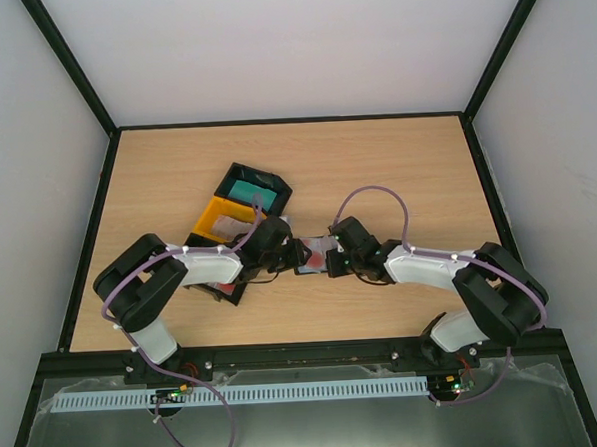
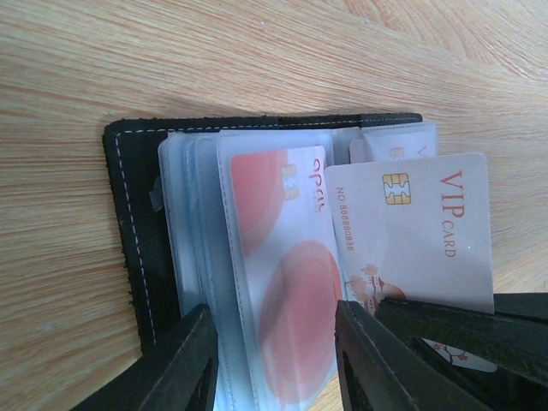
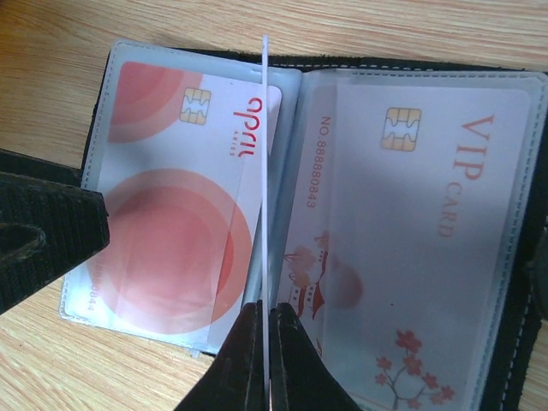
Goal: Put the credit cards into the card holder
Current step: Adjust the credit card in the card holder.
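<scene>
My right gripper (image 3: 267,342) is clenched on a loose VIP card (image 2: 411,227). It pinches the card's lower edge, so my own wrist camera sees the card as a thin white line standing upright over the fold of the open card holder (image 2: 128,197). My left gripper (image 2: 272,342) has its jaws part-way apart, one finger on either side of the stack of clear sleeves (image 2: 193,223) on one half of the holder. I cannot tell whether they squeeze that stack or only rest on it. The top sleeve between those fingers holds a red-and-white card (image 2: 274,223) with a gold chip. The sleeve across the fold holds a sleeved VIP card (image 3: 437,223) printed with pink blossoms. The holder lies flat and open on the wooden table (image 1: 396,168), between my two wrists near the table's middle. Beyond my left arm a black tray (image 1: 280,191) holds teal cards (image 1: 247,189), and a yellow tray (image 1: 216,218) sits just beside it.
</scene>
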`<action>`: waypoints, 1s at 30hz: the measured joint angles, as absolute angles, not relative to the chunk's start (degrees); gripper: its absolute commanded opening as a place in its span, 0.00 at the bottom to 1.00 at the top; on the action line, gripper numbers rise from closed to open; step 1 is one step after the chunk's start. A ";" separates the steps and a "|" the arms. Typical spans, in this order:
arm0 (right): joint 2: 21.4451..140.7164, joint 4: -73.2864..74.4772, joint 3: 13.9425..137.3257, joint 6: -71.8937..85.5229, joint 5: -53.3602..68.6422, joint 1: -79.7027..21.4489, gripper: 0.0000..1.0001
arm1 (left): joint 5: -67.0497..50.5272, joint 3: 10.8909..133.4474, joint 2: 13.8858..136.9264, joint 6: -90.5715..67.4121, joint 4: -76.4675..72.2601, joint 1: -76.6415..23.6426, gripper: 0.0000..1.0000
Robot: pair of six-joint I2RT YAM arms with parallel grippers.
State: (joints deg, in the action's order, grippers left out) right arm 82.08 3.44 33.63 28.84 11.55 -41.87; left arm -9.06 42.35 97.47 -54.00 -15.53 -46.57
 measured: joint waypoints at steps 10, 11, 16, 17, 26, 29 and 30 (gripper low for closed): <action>82.46 3.11 33.63 28.97 11.66 -41.87 0.02 | -8.51 42.35 96.16 -53.98 -15.14 -46.57 0.41; 82.50 3.09 33.63 28.97 11.66 -41.87 0.02 | -8.34 42.35 95.83 -53.95 -15.05 -46.57 0.42; 82.54 3.01 33.63 29.17 11.70 -41.87 0.02 | -7.66 42.35 94.50 -53.98 -15.00 -46.57 0.42; 82.56 3.01 33.63 29.19 11.73 -41.87 0.02 | -7.64 42.35 94.48 -53.98 -15.00 -46.57 0.42; 82.83 2.72 33.61 29.41 11.88 -41.87 0.02 | -8.01 42.35 94.76 -54.06 -15.09 -46.57 0.41; 82.83 2.70 33.61 29.41 11.88 -41.87 0.02 | -8.10 42.35 95.07 -54.19 -15.29 -46.57 0.42; 82.83 2.70 33.61 29.43 11.88 -41.87 0.02 | -8.10 42.35 95.15 -54.22 -15.29 -46.57 0.43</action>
